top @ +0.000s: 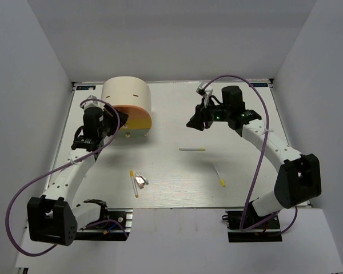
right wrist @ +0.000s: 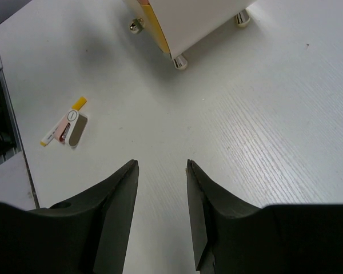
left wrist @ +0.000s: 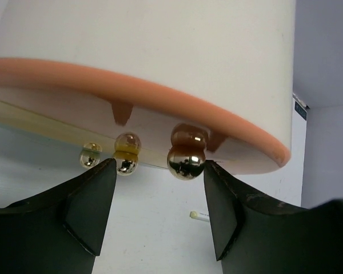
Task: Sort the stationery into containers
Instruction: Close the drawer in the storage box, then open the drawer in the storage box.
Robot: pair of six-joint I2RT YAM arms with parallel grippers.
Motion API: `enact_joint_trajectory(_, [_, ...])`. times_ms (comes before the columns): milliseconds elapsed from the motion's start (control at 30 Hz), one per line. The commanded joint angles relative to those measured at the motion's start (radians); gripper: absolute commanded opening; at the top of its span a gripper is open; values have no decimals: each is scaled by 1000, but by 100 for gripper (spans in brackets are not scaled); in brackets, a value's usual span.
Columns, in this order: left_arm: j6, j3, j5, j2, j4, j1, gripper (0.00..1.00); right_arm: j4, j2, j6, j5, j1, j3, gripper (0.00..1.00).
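The cream cylindrical cabinet [top: 126, 96] stands at the back left, its orange drawer [top: 132, 113] above the yellow one [top: 139, 123]. My left gripper [top: 107, 122] is open right at the drawer fronts. In the left wrist view the orange drawer's shiny knob [left wrist: 186, 160] lies between the tips of the left gripper [left wrist: 160, 165], close to the right finger. My right gripper [top: 197, 121] is open and empty above the table; so it shows in its wrist view [right wrist: 162, 164]. A white stick [top: 192, 149], a yellow-tipped stick [top: 219, 175], a yellow stick [top: 134, 183] and a pinkish clip [top: 140, 180] lie on the table. Markers are in view.
The yellow drawer's knob [left wrist: 126, 160] and a third knob [left wrist: 91, 155] sit left of the orange one. The right wrist view shows the cabinet's base [right wrist: 188, 23] with round feet [right wrist: 180, 61], and the clip [right wrist: 74, 129]. White walls enclose the table on three sides.
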Motion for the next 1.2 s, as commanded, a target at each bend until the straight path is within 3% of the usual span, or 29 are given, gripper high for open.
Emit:
enact_joint_trajectory(0, [31,-56,32,-70,24,-4,71,20,-40,-19,-8,-9,-10,46])
enact_joint_trajectory(167, [64,-119,42,-104,46,-4,53,23,-40,-16,-14,-8,-22,46])
enact_joint_trajectory(733, [44,-230,104,-3,316,6,50,15,-72,-30,-7,-23,-61,46])
enact_joint_trajectory(1167, [55,-240,85,16,324,16,54,17,-65,-31,-16,-35,-56,46])
